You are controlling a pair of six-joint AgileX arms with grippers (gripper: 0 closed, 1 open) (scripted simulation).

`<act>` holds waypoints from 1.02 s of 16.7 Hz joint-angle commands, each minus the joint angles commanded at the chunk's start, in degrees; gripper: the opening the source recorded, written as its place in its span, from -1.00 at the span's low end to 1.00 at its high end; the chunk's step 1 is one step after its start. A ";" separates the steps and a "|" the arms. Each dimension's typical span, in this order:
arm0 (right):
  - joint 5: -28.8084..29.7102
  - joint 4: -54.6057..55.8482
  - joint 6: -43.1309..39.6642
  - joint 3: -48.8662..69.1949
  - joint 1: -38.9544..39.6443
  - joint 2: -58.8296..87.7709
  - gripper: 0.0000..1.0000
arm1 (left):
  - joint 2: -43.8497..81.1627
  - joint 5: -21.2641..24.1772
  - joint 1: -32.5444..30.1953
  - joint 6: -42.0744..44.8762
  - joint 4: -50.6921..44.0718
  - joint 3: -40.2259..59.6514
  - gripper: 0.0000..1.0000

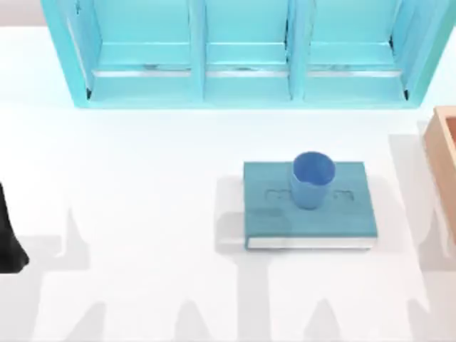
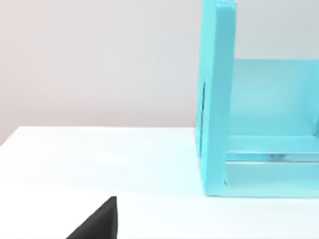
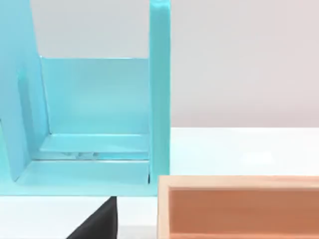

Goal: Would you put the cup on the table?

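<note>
One broad white bench [image 1: 142, 164] carries everything here, and most of its surface lies bare, above all the wide stretch left of centre and the near strip, so there is plenty of room to set something down. Along the far edge stands a light-blue shelf unit [image 1: 242, 57], divided into three open compartments facing the near side; it is well apart from the work and should not get in the way unless a lift swings far back. Right of centre lies a teal hardcover book [image 1: 320, 221], flat, its page edge turned to the near side. At the right edge of the bench sits a pale wooden box [image 1: 443, 157], open-topped as seen from the right wrist view, well apart from the book but close enough to the right arm's path that a low sweep from that side could brush it. The left arm [image 1: 8, 231] rests at the left edge, parked and far from the book. A dark part of the left gripper [image 2: 99, 221] and of the right gripper [image 3: 99, 221] shows low in each wrist view, and I cannot tell whether either is wide or narrow. The cup [image 1: 312, 179], a small blue tumbler, stands upright on the far half of the book, mouth up, touched by neither arm. Standing raised on the cover, it is not yet on the bench; I judge it must be grasped from above or the side, lifted clear of the book and lowered onto bare bench nearby.
</note>
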 joint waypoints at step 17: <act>0.00 0.00 0.00 0.00 0.00 0.00 1.00 | 49.88 -6.76 -12.88 -18.65 -33.55 48.76 1.00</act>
